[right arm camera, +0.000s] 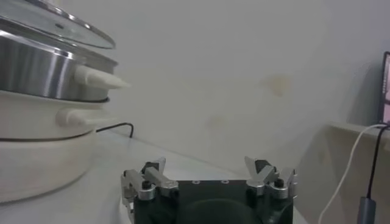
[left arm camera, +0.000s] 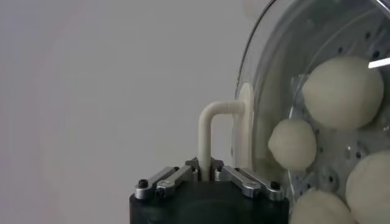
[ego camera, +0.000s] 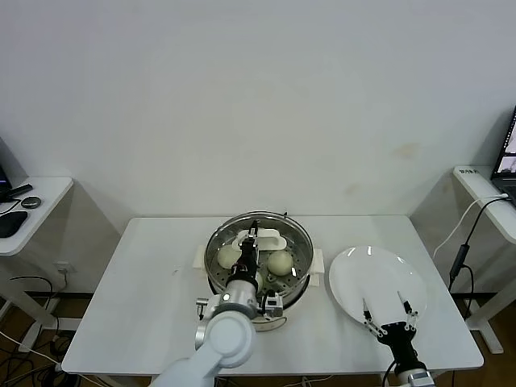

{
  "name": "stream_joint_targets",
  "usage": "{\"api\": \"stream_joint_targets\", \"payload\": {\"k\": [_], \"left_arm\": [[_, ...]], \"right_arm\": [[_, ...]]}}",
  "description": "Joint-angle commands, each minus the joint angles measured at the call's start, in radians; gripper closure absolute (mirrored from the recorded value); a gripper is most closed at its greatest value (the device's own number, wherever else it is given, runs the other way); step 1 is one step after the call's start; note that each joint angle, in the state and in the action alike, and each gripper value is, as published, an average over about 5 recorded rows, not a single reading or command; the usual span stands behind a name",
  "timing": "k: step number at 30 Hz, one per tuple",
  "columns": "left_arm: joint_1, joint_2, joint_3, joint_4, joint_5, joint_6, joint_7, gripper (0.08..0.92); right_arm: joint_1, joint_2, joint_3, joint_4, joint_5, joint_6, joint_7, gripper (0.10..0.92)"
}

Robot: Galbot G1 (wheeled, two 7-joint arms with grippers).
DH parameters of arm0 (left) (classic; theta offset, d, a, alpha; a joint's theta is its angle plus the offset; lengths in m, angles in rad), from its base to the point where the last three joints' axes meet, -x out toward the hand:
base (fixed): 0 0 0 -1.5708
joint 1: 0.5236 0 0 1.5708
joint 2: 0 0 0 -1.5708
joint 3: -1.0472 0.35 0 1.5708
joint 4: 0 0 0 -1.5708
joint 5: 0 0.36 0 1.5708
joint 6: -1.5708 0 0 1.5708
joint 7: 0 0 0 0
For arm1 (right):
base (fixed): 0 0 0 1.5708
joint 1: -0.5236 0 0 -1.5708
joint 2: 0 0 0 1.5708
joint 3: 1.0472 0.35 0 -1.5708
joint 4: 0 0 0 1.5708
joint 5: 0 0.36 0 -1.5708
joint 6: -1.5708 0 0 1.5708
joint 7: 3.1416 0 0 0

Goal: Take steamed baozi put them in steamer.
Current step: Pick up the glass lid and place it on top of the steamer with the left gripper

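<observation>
Now | baozi (left arm camera: pixel 342 91) all in steamer (ego camera: pixel 300 242), plate (ego camera: pixel 379 278) empty | left hand (left arm camera: pixel 206 176) clenched on lid handle (left arm camera: pixel 210 131) | right hand (ego camera: pixel 387 314) released, idle by plate | only lidding left

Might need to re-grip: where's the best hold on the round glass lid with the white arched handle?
Take the white arched handle at the centre of the round glass lid, coming straight at its outer face, jaws across the thin bar. The dome is smooth and wide. The left gripper is shut there.
</observation>
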Motion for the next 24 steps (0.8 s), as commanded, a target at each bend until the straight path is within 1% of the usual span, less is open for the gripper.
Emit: {"api": "stream_joint_targets", "payload": {"k": [1,12,24], "left_arm": [[-0.005,-0.033,0.013,0.052,0.032,-0.008,-0.02,0.833],[0.006,-0.031,-0.011,0.073,0.034,-0.018,-0.044,0.833],[0.031,-0.027,-0.016,0.065,0.031,-0.025,-0.052,0.833]], "right_arm": [[-0.003,-0.004,-0.001,0.0,-0.002,0.003,0.001,0.203],[-0.007,-0.014,-0.001,-0.002,0.003,0.004,0.0,0.203],[-0.009,-0.014,-0.002,0.0,0.003,0.005,-0.002,0.203]]}}
